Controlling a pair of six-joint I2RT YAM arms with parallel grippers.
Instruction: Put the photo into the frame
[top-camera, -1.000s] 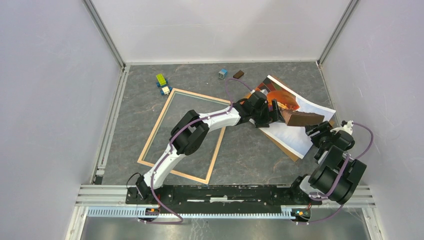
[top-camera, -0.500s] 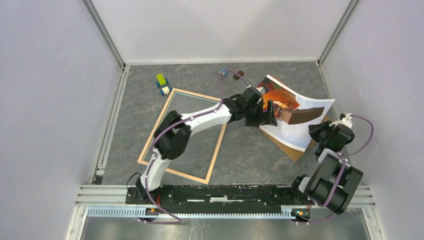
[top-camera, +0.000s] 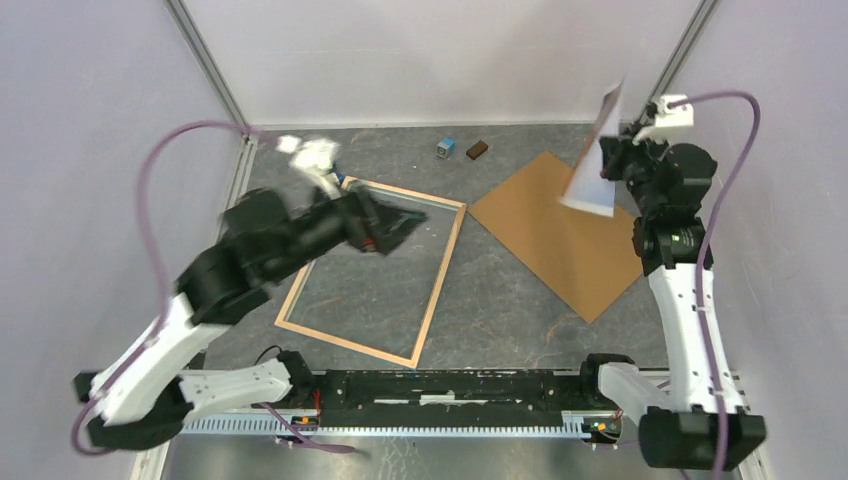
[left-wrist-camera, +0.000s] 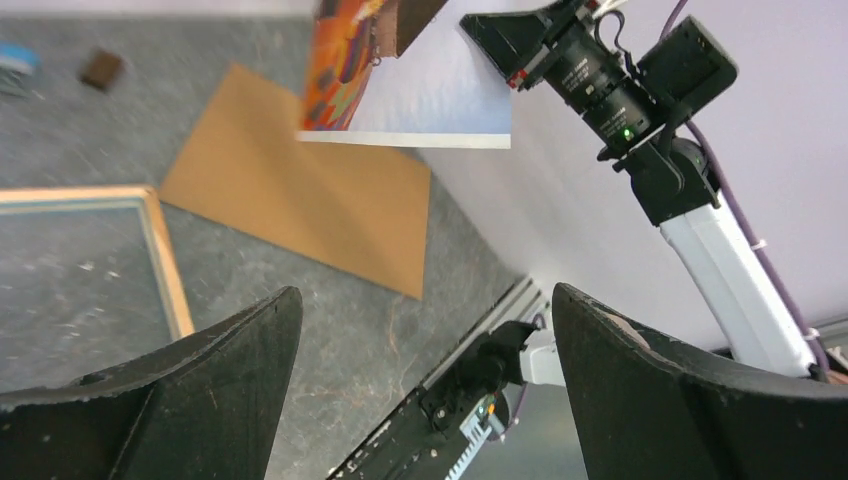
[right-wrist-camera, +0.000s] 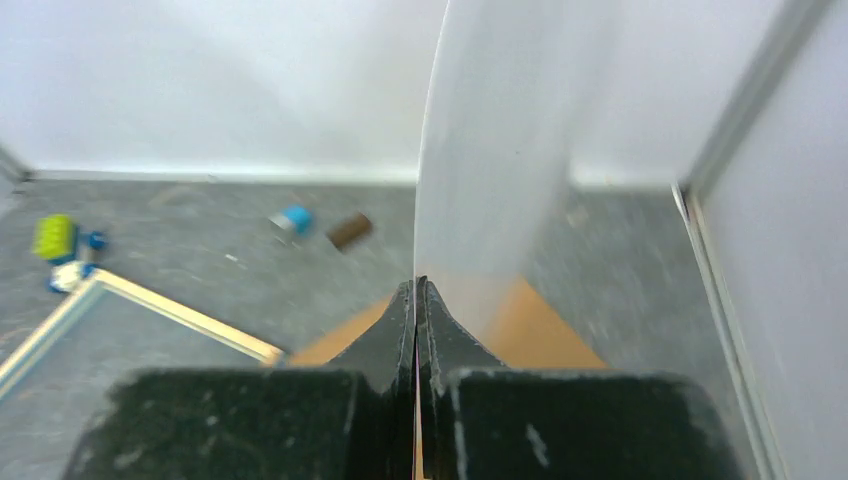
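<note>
Pale walls (top-camera: 420, 60) close in a grey, marbled bench (top-camera: 500, 310). The frame (top-camera: 438, 282) lies flat on it with its light wood side up and the grey surface showing through its opening.

To the right of the frame, and touching its far right corner, a brown board (top-camera: 560, 240) lies flat, turned so one corner points toward the frame. Beyond the frame's far right corner sit a small blue cube (top-camera: 445, 148) and a small brown block (top-camera: 477, 150), close together. In the right wrist view a green block (right-wrist-camera: 55, 238) stands just past the frame's far left corner.

The photo (top-camera: 592, 170) is off the bench. It is held up in the air to the right of the frame, over the far part of the brown board. It stands nearly on edge and bows slightly. From above its printed side shows, and the left wrist view catches the orange and red on it.

The right fingers (right-wrist-camera: 385, 345) are pressed together on the photo's right edge, with the sheet reaching out ahead of them.

The left fingers (left-wrist-camera: 230, 360) hang above the far part of the frame, blurred in the top view. They are spread wide with nothing between them, and they point toward the raised photo.
</note>
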